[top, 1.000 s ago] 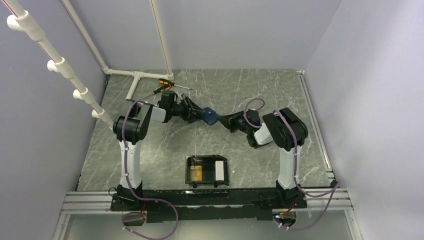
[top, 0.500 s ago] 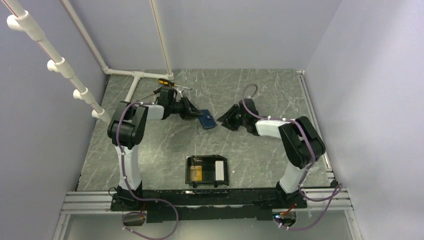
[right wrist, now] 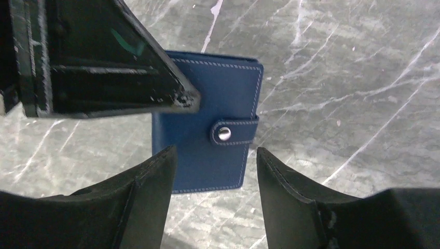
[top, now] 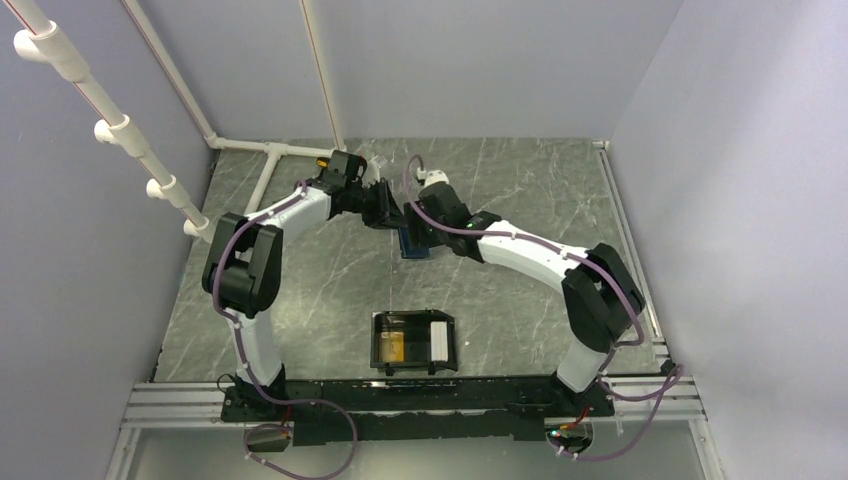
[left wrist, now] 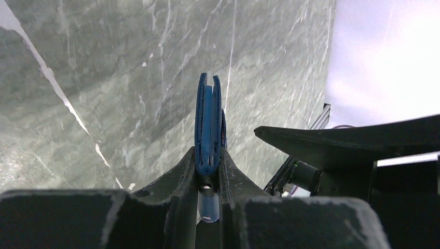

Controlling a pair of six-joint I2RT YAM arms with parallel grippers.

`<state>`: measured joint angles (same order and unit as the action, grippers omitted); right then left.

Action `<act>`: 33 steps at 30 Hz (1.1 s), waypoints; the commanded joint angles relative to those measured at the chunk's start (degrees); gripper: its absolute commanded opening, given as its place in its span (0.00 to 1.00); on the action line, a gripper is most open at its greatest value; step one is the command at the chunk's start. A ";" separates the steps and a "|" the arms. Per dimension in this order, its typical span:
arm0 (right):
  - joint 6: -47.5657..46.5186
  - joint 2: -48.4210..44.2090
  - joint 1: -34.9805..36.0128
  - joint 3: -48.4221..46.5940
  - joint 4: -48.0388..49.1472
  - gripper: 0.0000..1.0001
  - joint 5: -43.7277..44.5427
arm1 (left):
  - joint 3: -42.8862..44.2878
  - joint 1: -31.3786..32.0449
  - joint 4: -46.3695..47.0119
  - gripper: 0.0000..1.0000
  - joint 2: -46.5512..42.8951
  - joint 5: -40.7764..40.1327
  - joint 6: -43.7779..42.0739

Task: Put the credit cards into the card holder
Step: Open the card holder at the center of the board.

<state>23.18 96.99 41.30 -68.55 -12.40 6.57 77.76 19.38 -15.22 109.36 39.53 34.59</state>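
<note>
Left end effector (left wrist: 208, 158) pinches blue wallet (right wrist: 207, 98), right end effector (right wrist: 215, 152) spread; black tray (top: 377, 343) contains orange-gold credit card (top: 394, 347).

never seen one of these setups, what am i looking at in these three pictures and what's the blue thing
These are two robot arms bolted at the near edge of a grey marble-look table. The wide picture looks down from above and behind them. The other two come from a camera on each wrist, so the dark shapes at the bottom of those are that arm's own fingers. The left hand is clamped on a closed blue wallet, holding it on edge. The right hand is open, facing the wallet's flat side. Nearer the arm bases lies a black tray with an orange card inside.
</note>
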 commanded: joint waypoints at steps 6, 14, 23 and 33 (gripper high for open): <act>-2.10 5.56 4.88 -3.79 1.64 0.53 14.03 | -0.49 0.40 -3.54 0.00 -2.59 -1.94 -1.37; 0.32 8.80 5.66 -4.83 2.15 0.39 21.59 | -0.80 0.40 -2.34 0.00 -2.77 0.23 -0.94; -0.44 2.21 5.75 0.39 9.15 0.41 17.24 | 0.44 0.40 -5.31 0.00 -1.19 0.03 -1.79; 2.99 7.30 7.89 -3.47 6.59 0.43 15.79 | 0.54 0.40 -5.37 0.00 -1.33 -0.18 -1.63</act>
<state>24.91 102.54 47.94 -69.54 -6.76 21.98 77.08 19.59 -20.91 109.36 37.67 33.58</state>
